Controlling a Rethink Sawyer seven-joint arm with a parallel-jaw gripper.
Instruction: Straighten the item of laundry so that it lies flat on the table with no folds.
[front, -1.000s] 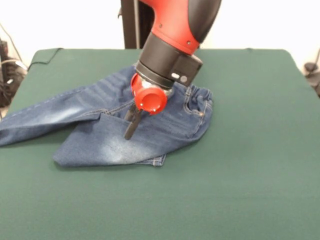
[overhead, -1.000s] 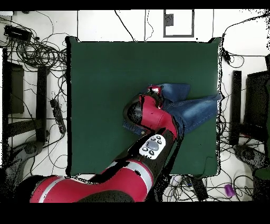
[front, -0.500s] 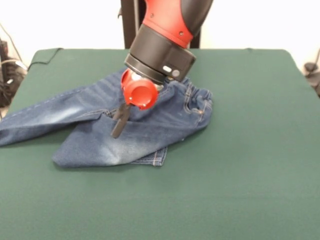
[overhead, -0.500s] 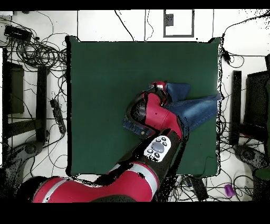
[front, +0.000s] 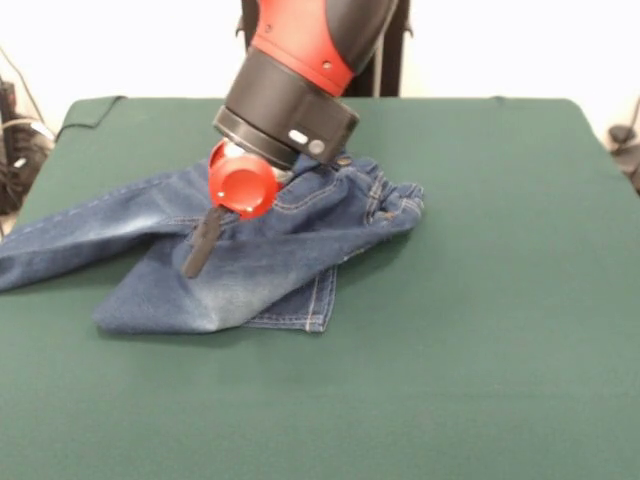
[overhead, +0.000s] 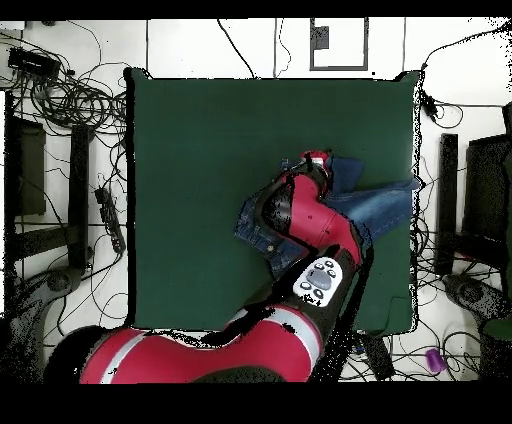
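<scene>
From the front, my pincer (front: 198, 255) hangs low over the jeans (front: 250, 250), its dark fingers lined up into one thin blade whose tip rests on the denim where the two legs meet; it looks narrow, and yet it is open and not pinching any cloth; the jeans lie on the table (front: 480, 350) in its far left part, one leg running out flat to the left edge and the other doubled back on itself, so that a hemmed cuff sits toward the near side under the seat; the waistband is bunched and a little lifted at the right end of the garment, which I take as a sign the cloth there is under pull; I keep the wrist slanted so the fingers come at the fold from the side, and the folded leg is not yet laid out; from overhead, my arm (overhead: 310, 230) covers the middle of the jeans (overhead: 385, 205), so the pincer cannot be made out; one leg reaches the table's (overhead: 200, 150) right edge, and the waistband shows just left of my arm.
</scene>
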